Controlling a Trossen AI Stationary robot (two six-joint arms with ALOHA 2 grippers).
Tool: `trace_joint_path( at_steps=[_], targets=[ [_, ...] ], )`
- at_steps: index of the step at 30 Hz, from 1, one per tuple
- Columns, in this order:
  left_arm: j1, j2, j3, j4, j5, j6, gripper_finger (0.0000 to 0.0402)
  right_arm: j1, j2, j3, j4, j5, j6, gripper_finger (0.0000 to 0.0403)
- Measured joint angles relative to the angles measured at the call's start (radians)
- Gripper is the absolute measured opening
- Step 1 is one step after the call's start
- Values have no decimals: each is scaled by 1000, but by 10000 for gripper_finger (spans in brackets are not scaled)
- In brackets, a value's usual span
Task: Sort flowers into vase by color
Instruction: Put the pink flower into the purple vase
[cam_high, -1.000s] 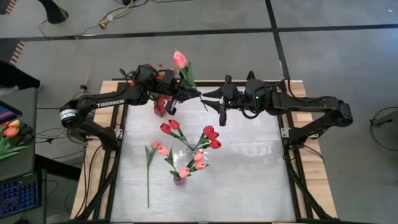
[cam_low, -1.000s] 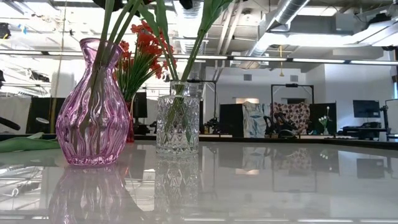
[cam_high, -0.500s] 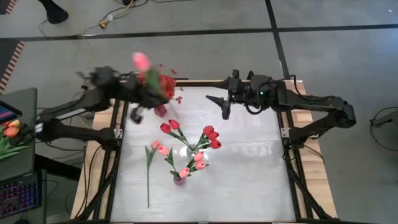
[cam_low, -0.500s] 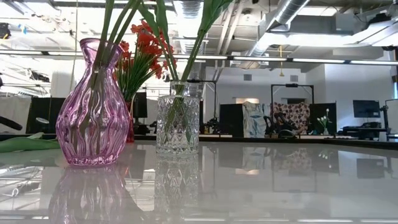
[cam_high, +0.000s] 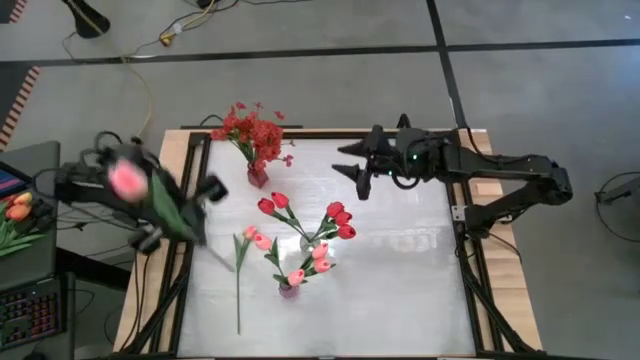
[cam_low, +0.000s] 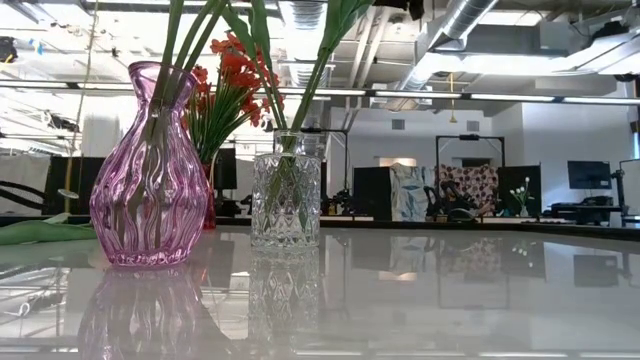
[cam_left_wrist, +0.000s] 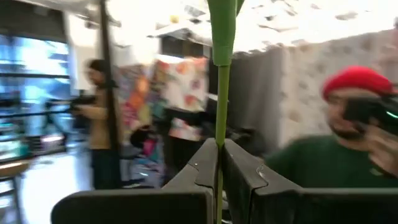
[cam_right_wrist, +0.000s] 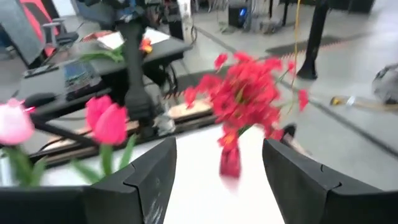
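My left gripper (cam_high: 190, 215) has swung out over the table's left edge, shut on a pink tulip (cam_high: 125, 178) whose stem rises above the fingers (cam_left_wrist: 219, 155). My right gripper (cam_high: 350, 170) hangs open over the far middle and faces the red blossom spray (cam_right_wrist: 242, 93) in its small red vase (cam_high: 257, 178). Red tulips (cam_high: 340, 220) stand in the clear vase (cam_low: 287, 190), pink tulips (cam_high: 320, 255) in the pink vase (cam_low: 150, 170). Another pink tulip (cam_high: 240, 280) lies flat on the table. My left gripper pinches the tulip's green stem (cam_left_wrist: 220, 134) between its two shut fingers, which lie across the stem. The stem stands up out of the fingers to a leaf (cam_left_wrist: 222, 25) above. The flower is lifted clear of the table.
The three vases stand close together in the table's left half. The right half of the white table (cam_high: 400, 270) shows no objects. A side desk with orange flowers (cam_high: 18, 210) stands beyond the left edge. People (cam_left_wrist: 348, 137) stand in the room behind.
My left gripper has swung quickly from the far middle, beside my right gripper, toward the table's left edge and nearer. It carried the pink tulip along, still shut on the stem. The vases and the lying tulip have kept their places.
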Motion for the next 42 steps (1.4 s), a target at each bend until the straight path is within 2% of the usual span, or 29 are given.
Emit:
trace_joint_path(
  at_steps=[3,9,11,15,18,21,26,33,36,42],
  targets=[
    [-157,18,-46,8,-75,84,0,52,0,0,-56,61,48,265],
    [-400,74,-197,85,-302,250,0,232,0,0,-145,280,84,265],
    [-452,100,-270,163,-373,267,0,304,0,-1,-181,370,107,265],
    [-514,136,-427,430,-511,273,0,445,-2,-67,-199,566,152,265],
    [-519,143,-507,506,-626,295,0,520,-2,-142,-203,648,225,265],
    [-510,141,-538,520,-700,284,0,564,-2,-212,-187,680,325,265],
    [-509,141,-574,533,-732,249,0,594,1,-333,-73,686,418,265],
    [-512,159,-579,499,-814,209,0,599,1,-455,96,702,423,265],
    [-516,186,-580,499,-841,206,0,593,1,-471,118,701,423,265],
    [-517,260,-580,538,-959,223,0,593,1,-473,124,701,419,265]
  ],
)
